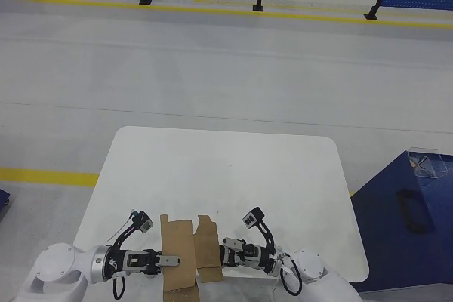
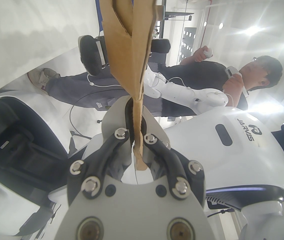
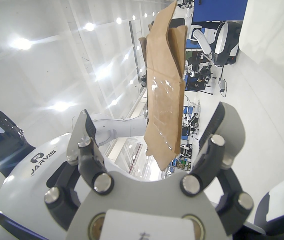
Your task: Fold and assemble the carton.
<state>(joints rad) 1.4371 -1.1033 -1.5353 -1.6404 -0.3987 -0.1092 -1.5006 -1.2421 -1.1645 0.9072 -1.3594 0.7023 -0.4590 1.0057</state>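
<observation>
A flattened brown carton (image 1: pixel 185 253) hangs above the table's (image 1: pixel 226 166) near edge, between the two arms. My left gripper (image 1: pixel 171 261) is shut on its left side. In the left wrist view the cardboard edge (image 2: pixel 129 38) runs straight out from between the closed fingers of the left gripper (image 2: pixel 135 108), with the flaps splaying apart farther out. My right gripper (image 1: pixel 220 254) is at the carton's right side, open. In the right wrist view the carton (image 3: pixel 164 88) hangs in the gap of the right gripper (image 3: pixel 154 123), and neither pad (image 3: pixel 88 126) touches it.
The white table stretches away from the arms with rounded corners. A dark blue cabinet (image 1: pixel 415 219) stands off its right edge. A yellow line (image 1: pixel 38 176) crosses the grey floor on the left.
</observation>
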